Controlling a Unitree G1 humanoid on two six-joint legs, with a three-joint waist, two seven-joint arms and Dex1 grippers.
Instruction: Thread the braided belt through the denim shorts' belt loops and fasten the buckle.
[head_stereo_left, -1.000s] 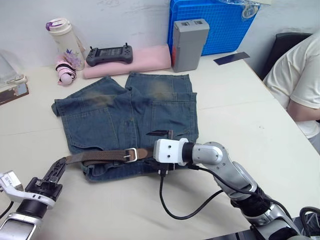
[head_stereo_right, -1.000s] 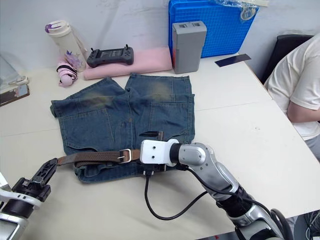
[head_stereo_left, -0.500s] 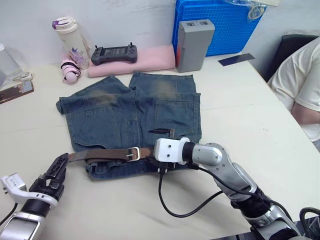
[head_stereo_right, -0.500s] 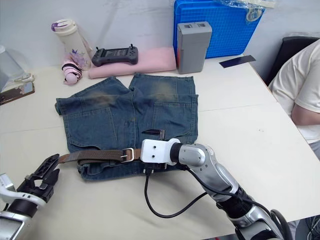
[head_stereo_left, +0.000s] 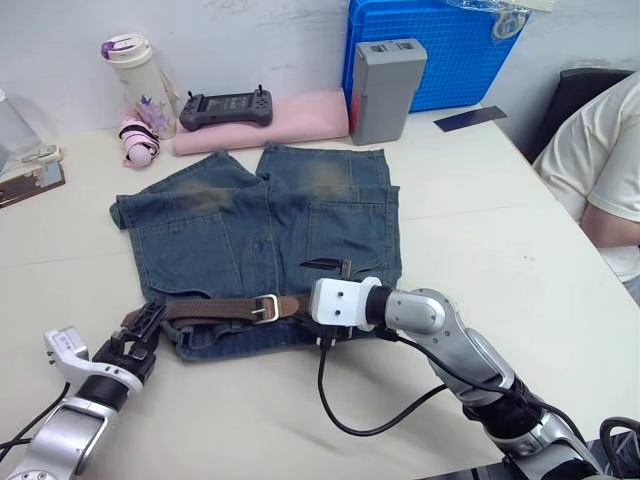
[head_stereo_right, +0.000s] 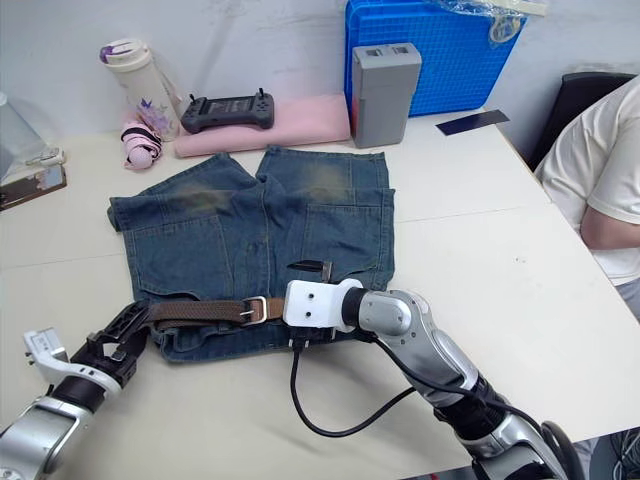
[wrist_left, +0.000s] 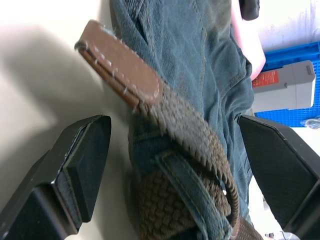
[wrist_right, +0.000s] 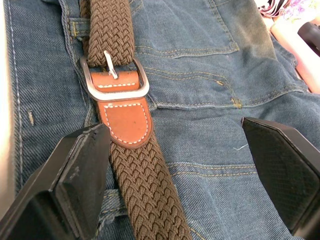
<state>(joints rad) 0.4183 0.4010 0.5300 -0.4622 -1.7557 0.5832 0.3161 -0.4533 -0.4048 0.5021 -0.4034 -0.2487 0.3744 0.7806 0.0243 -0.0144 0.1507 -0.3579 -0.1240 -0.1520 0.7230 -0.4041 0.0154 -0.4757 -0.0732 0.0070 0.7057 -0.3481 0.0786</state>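
Note:
The denim shorts (head_stereo_left: 262, 225) lie flat on the table with the waistband toward me. The braided belt (head_stereo_left: 215, 308) runs along the waistband under a belt loop (wrist_left: 186, 186). Its brown leather tip (wrist_left: 120, 65) sticks out past the shorts' left edge. My left gripper (head_stereo_left: 140, 328) is open, with its fingers (wrist_left: 82, 160) on either side of that tip and not touching it. The silver buckle (wrist_right: 116, 82) has the braid passing through it and the prong lying on the braid. My right gripper (head_stereo_left: 302, 303) is open just right of the buckle, holding nothing.
Behind the shorts are a pink folded cloth (head_stereo_left: 265, 120) with a black controller (head_stereo_left: 225, 105) on it, a bottle (head_stereo_left: 130, 72), a grey box (head_stereo_left: 386, 88) and a blue crate (head_stereo_left: 430, 50). A person (head_stereo_left: 600, 170) sits at the right. A black cable (head_stereo_left: 375, 425) loops on the table.
My left gripper went from shut to open and moved in toward the shorts, so its fingers now flank the belt tip. The right arm has stayed still. The camera shifted slightly.

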